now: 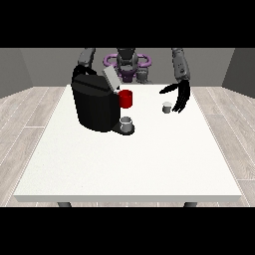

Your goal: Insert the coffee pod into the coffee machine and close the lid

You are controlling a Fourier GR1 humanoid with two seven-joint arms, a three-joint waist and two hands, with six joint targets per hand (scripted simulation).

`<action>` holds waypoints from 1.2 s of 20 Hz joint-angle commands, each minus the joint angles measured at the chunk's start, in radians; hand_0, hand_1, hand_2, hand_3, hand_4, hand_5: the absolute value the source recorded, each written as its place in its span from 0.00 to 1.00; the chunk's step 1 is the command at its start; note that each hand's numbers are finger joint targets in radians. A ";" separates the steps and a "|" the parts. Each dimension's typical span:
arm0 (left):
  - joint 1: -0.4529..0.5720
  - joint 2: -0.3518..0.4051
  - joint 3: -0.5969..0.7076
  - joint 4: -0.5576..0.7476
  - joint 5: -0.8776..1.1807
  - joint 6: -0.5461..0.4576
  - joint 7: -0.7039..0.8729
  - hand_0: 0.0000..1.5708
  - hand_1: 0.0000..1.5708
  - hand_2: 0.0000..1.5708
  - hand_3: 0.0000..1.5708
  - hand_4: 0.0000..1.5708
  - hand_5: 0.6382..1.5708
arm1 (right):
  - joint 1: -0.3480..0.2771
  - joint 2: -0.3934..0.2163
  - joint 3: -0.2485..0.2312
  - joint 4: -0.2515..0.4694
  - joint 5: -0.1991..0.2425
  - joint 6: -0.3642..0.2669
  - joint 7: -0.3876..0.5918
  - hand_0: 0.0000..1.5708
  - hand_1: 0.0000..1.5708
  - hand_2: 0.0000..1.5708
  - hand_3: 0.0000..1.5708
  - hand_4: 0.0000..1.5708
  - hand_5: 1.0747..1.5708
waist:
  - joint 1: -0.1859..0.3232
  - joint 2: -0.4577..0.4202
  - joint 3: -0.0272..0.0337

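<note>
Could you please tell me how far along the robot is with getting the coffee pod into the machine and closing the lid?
Early stage. Already done: the grey lid of the black coffee machine stands tilted open. In hand: the robot hand at the view's right, fingers straight, hangs just beside the small grey coffee pod, which sits on the white table, not gripped. Left: grasping the pod, inserting it, and closing the lid.

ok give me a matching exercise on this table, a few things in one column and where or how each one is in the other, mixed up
Things:
1. coffee machine
2. red pod holder
3. small grey cup
4. coffee pod

Places or states:
A. alone on the table, just beside the hand at the view's right
B. black, lid raised
C. on the machine's base, at its front
D. on the machine's front, above the grey cup

Pairs: 1-B, 2-D, 3-C, 4-A
</note>
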State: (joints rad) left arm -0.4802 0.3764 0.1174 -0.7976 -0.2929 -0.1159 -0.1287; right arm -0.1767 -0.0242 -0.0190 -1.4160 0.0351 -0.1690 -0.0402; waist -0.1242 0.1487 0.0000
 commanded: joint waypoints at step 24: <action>-0.119 0.041 -0.078 0.242 -0.316 0.281 -0.139 0.59 0.59 0.66 0.52 0.18 1.00 | -0.036 -0.007 0.004 0.004 -0.050 0.011 -0.001 0.00 0.00 0.00 0.00 0.27 1.00 | -0.038 0.053 -0.0002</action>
State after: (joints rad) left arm -0.5827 0.3961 0.0562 -0.5822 -0.5633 0.1475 -0.2653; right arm -0.2078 -0.0282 -0.0131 -1.4195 -0.0139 -0.1645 -0.0389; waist -0.1586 0.1890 0.0003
